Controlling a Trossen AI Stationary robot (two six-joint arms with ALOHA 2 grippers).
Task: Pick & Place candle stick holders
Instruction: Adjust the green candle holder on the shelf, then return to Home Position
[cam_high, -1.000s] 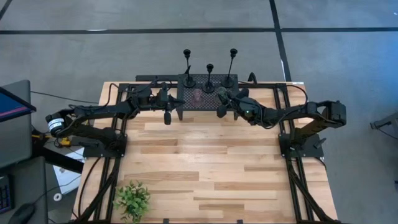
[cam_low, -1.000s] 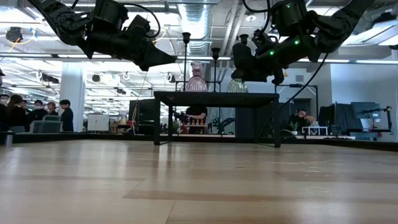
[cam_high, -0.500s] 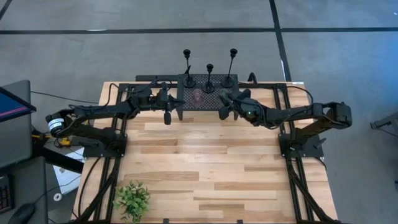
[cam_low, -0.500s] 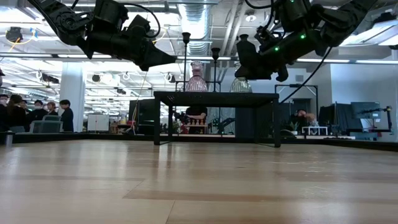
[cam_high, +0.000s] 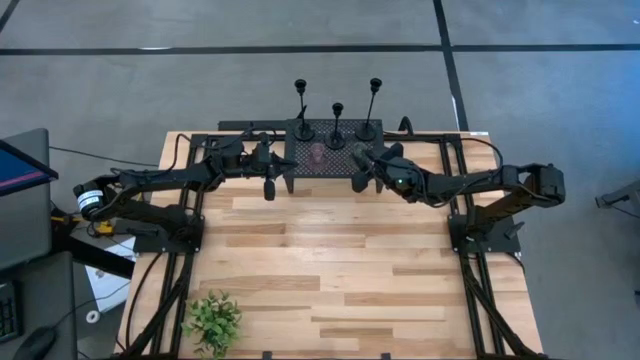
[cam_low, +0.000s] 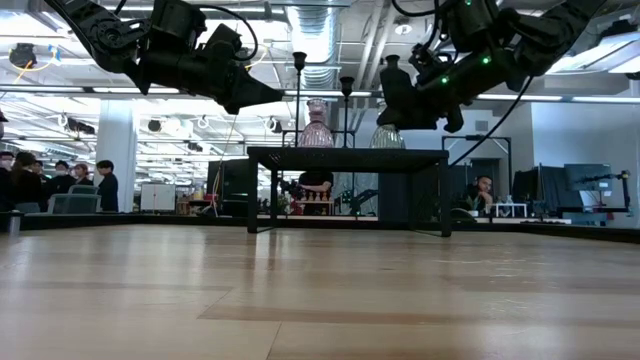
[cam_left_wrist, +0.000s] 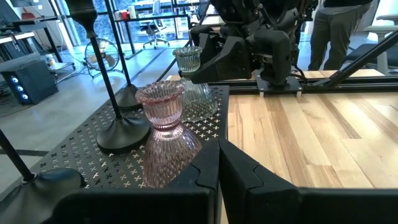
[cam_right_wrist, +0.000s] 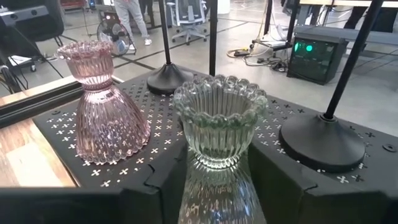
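— Where do we stand?
— Nothing is lifted. I see all three candlesticks (cam_high: 336, 118) along the black stand's (cam_high: 300, 160) far edge. My left gripper (cam_high: 268, 186) hovers off its left end, fingers parted, empty.
— And the right?
— My right gripper (cam_right_wrist: 214, 177) straddles the clear glass holder (cam_right_wrist: 219, 121), not pinching. The pink glass holder (cam_right_wrist: 102, 102) crowds beside it; bare wood lies nearer me.

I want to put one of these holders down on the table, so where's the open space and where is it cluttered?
The wooden tabletop is bare between the black perforated stand and the small green plant. The stand is crowded: three black candlesticks, a pink glass holder, a clear glass holder, and both grippers beside it.
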